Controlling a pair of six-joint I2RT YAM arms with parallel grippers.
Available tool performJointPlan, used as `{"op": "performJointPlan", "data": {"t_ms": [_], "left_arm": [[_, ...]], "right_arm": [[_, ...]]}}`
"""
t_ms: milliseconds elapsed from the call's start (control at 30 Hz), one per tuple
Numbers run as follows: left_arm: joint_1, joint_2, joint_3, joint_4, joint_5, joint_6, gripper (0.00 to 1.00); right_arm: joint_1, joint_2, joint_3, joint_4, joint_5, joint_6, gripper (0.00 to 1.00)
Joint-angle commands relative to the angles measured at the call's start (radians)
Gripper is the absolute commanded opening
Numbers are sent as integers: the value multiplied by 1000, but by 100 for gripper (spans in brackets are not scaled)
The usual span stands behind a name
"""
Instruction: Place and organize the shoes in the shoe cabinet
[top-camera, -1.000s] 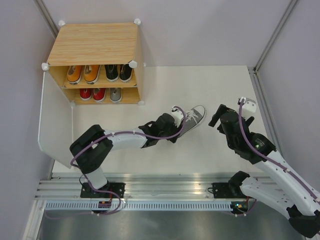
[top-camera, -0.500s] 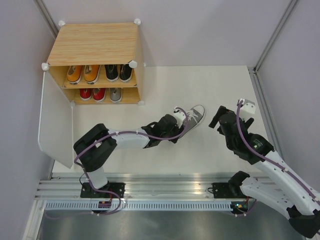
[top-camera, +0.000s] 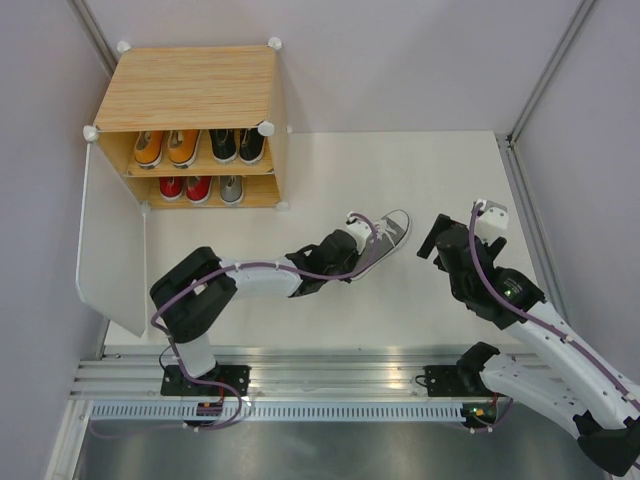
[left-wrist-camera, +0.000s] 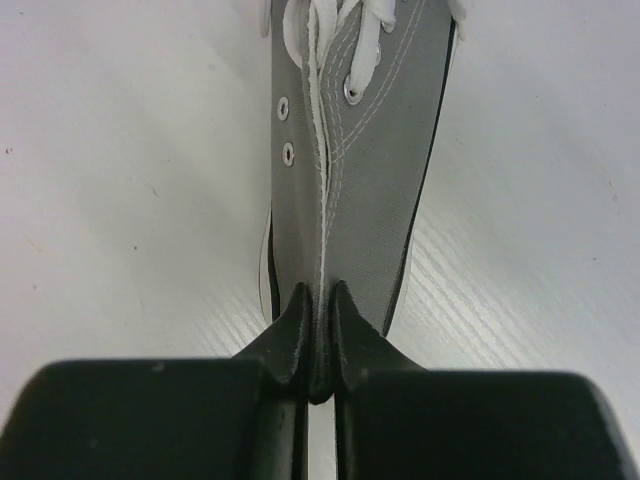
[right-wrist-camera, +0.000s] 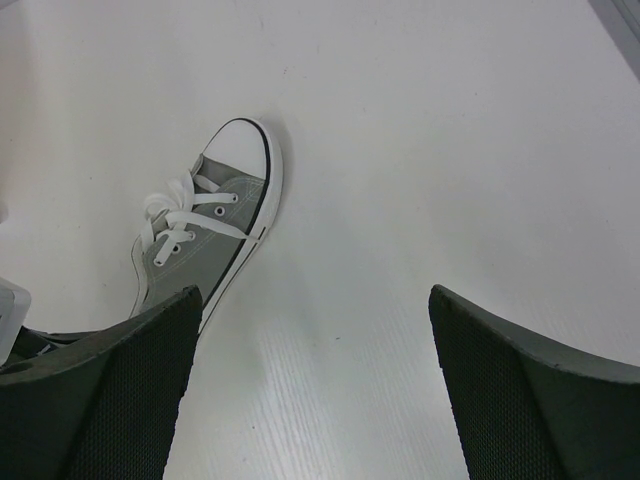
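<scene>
A grey shoe (top-camera: 388, 234) lies on the white table right of centre, toe pointing up-right; it also shows in the right wrist view (right-wrist-camera: 205, 245). My left gripper (top-camera: 352, 246) is shut on the grey canvas at its heel end, the fingers pinching the fabric (left-wrist-camera: 320, 296) with the shoe (left-wrist-camera: 370, 150) stretching away. The shoe cabinet (top-camera: 190, 88) stands at the back left. An orange pair (top-camera: 165, 148) and a black pair (top-camera: 237, 145) sit on its upper shelf, a red pair (top-camera: 185, 187) and one grey shoe (top-camera: 231, 188) below. My right gripper (top-camera: 437, 238) hangs open (right-wrist-camera: 312, 300) just right of the loose shoe, holding nothing.
The cabinet's white door (top-camera: 105, 240) is swung open toward the near left. Frame posts and grey walls border the table at left and right. Bare table lies between the cabinet and the arms.
My left gripper has closed on the grey shoe's heel canvas. The shoe has not visibly moved. The right arm has barely moved.
</scene>
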Motion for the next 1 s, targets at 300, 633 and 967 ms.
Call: {"op": "performJointPlan", "data": {"t_ms": [300,633,967], "left_arm": [[-9,-223,-131,-240,-248,-306,2],[-11,-385,-257,-573,-411,-755,2],[-9,-452,-242,-869,-566,-1091,2]], "right_arm": [[-3,-6,-15,89,6,-46,98],[-3,-35,-40,121,-35,-77,98],[-3,-97,-55,97,-54,-67,98]]}}
